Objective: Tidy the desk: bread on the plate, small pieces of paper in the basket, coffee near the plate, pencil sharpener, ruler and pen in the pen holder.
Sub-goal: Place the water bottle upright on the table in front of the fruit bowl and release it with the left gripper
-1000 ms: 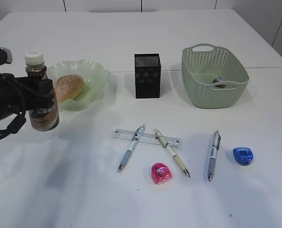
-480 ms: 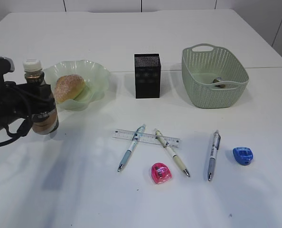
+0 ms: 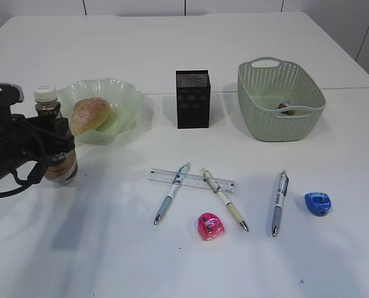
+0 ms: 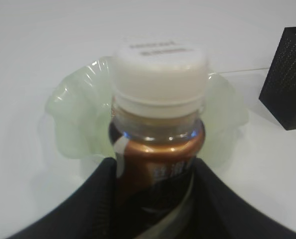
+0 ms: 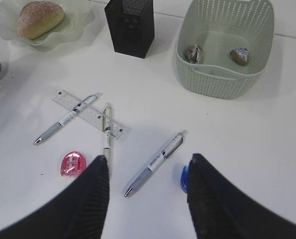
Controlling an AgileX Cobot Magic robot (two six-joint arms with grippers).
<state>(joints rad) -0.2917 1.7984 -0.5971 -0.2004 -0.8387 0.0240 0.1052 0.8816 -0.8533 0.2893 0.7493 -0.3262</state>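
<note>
Exterior view: the left gripper (image 3: 59, 151) is clamped around the coffee bottle (image 3: 53, 144), which stands upright at the table's 9 o'clock edge, just beside the green plate (image 3: 123, 99). The bottle's middle is masked by the fingers, and the arm is cut off by the frame. The bread (image 3: 90, 114) lies on the plate. The black pen holder (image 3: 192, 99) stands at 12 o'clock and the basket (image 3: 262, 127) at 2 o'clock. The ruler (image 3: 214, 182), crossed by two pens, lies at centre. The pink sharpener (image 3: 210, 226) is at 6 o'clock and the blue sharpener (image 3: 318, 203) at 4 o'clock.

Left wrist view: both fingers (image 4: 90, 199) press the bottle's sides; the white cap (image 4: 160, 67) hides the middle of the plate and all of the bread. The pen holder is cropped at 3 o'clock.

Right wrist view: the right gripper (image 5: 148, 174) is spread wide and holds nothing. One finger (image 5: 215, 199) covers part of the blue sharpener. Two paper scraps (image 5: 194, 53) lie in the basket, their detail unclear.
</note>
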